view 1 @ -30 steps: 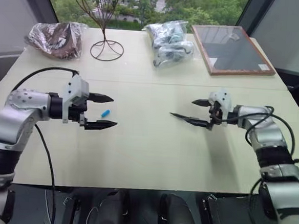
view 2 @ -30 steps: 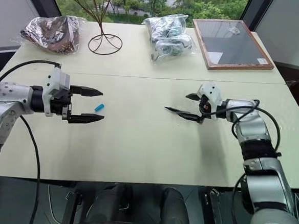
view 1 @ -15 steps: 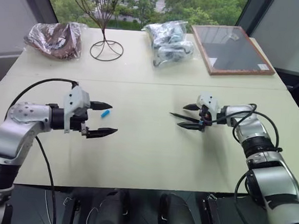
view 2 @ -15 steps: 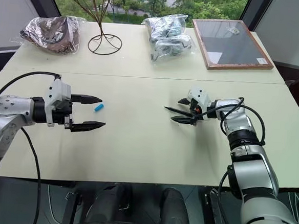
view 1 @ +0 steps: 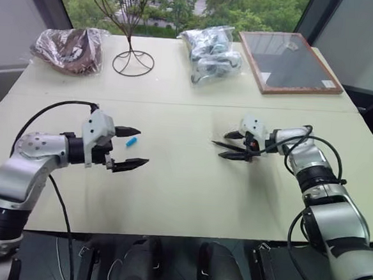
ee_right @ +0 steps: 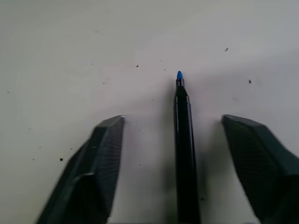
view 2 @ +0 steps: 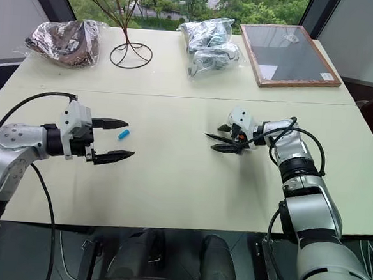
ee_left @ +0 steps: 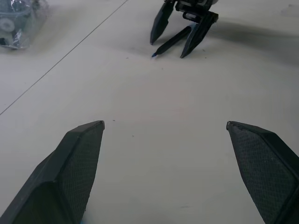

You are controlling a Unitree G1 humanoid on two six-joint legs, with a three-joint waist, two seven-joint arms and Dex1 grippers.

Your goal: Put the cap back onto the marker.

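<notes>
- The marker (ee_right: 184, 144) is a thin black stick with a small blue tip, uncapped. It lies flat on the pale tabletop (view 1: 183, 191), its tip pointing toward the robot's left, between the two spread fingers of the right tool (view 1: 233, 147), neither of which touches it.
- The cap (view 1: 131, 141) is a tiny bright blue cylinder, lying on its side on the tabletop, well apart from the marker, just beyond the left tool (view 1: 133, 147).

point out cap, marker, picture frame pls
cap (view 1: 131, 141), left eye view, middle of the blue cylinder
marker (ee_right: 184, 140), right wrist view, mid-barrel
picture frame (view 1: 262, 84), left eye view, wooden front-left edge
</notes>
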